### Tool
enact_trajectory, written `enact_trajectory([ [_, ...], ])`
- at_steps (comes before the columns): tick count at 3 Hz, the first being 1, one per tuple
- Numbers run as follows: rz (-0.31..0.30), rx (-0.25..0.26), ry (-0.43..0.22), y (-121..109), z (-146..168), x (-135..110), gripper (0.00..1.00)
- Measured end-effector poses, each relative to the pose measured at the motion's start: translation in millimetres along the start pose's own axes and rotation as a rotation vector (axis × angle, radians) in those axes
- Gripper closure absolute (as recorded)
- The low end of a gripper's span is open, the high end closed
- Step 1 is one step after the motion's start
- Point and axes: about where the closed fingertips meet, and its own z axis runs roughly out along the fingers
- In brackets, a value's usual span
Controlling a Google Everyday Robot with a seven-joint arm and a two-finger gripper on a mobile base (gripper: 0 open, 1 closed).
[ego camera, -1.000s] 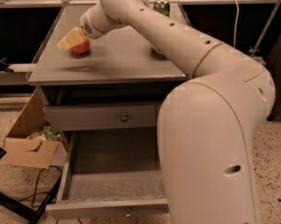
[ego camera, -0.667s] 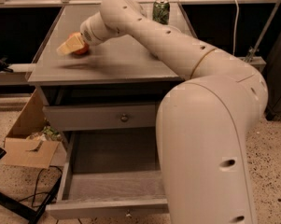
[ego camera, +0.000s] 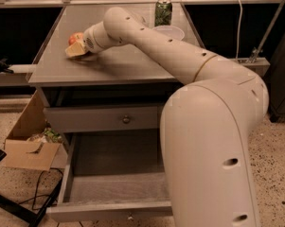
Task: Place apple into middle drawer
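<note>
- Grey tabletop (ego camera: 132, 65) of a cabinet is seen, with a green can (ego camera: 163, 12) and a white bowl (ego camera: 168, 32) at its back.
- Over its left part the gripper (ego camera: 78, 45) is held, fingers closing on the apple (ego camera: 75, 38).
- Grasping is under way; the carry is yet to come.
- Next, the apple must be brought past the front edge, lowered, and released inside the middle drawer (ego camera: 109, 211), which stands open below.
- The apple is seen as small, round and red, partly hidden.
</note>
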Motion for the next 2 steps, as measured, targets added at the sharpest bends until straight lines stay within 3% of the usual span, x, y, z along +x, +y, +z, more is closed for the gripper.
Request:
enact_trajectory([
  [1,0.0,0.0,0.0,0.0,0.0,0.0,0.65],
  [2,-0.005,0.0,0.002,0.6,-1.3,-1.0,0.94],
])
